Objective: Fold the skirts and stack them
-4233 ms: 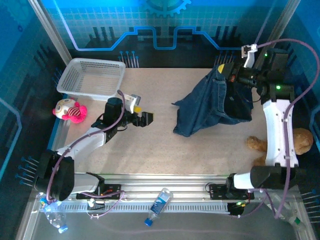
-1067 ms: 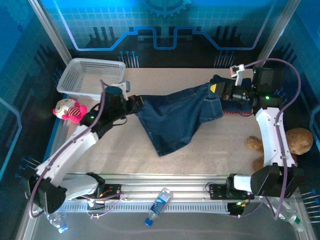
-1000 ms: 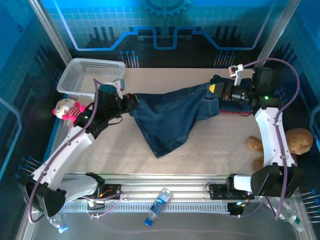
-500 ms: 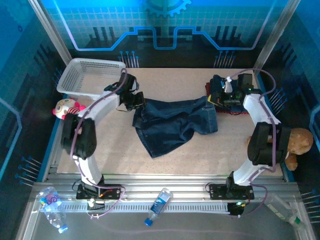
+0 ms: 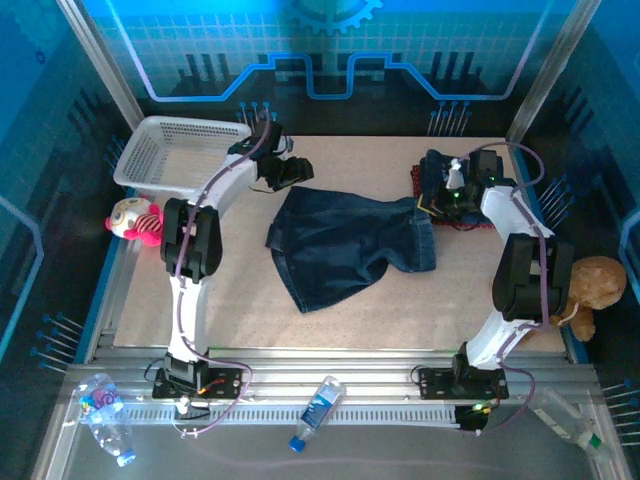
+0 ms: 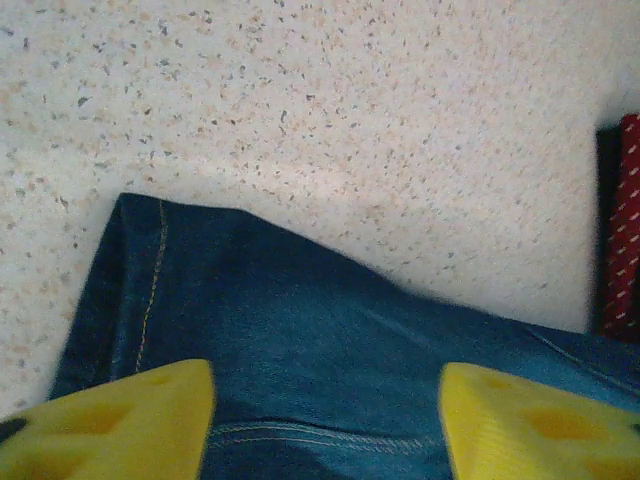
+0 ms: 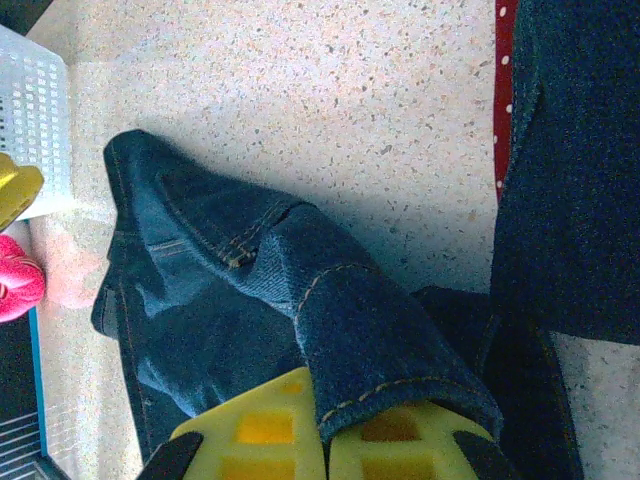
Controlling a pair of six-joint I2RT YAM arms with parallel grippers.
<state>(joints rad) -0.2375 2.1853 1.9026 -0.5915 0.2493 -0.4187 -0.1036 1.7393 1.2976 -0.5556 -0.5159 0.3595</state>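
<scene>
Top external view lays out the whole job. On the worktop [image 5: 200, 300] one denim skirt [image 5: 345, 240] lies spread out but rumpled, a lower corner trailing toward the near edge, with no fold in it yet. At the far right a stack of other skirts [image 5: 432, 178] sits folded, as far as I can tell. I judge the task to be well under way: this skirt is laid out for folding, and its folding and stacking are left. The white basket [image 5: 180, 155] stands at the far left corner, apart from the cloth. The left hand [image 5: 290, 170] hovers just beyond the skirt's far left corner, and the right hand [image 5: 445, 195] is at its right end beside the stack.

Left wrist view adds what the overhead cannot: the yellow fingers [image 6: 110, 420] stand wide apart, released, with nothing between them and the skirt corner flat below. Right wrist view shows the right hand clenched on a hem fold of the denim skirt. It also shows a strip of red skirt [image 7: 503, 100] along the edge of a second denim skirt [image 7: 580, 180].
</scene>
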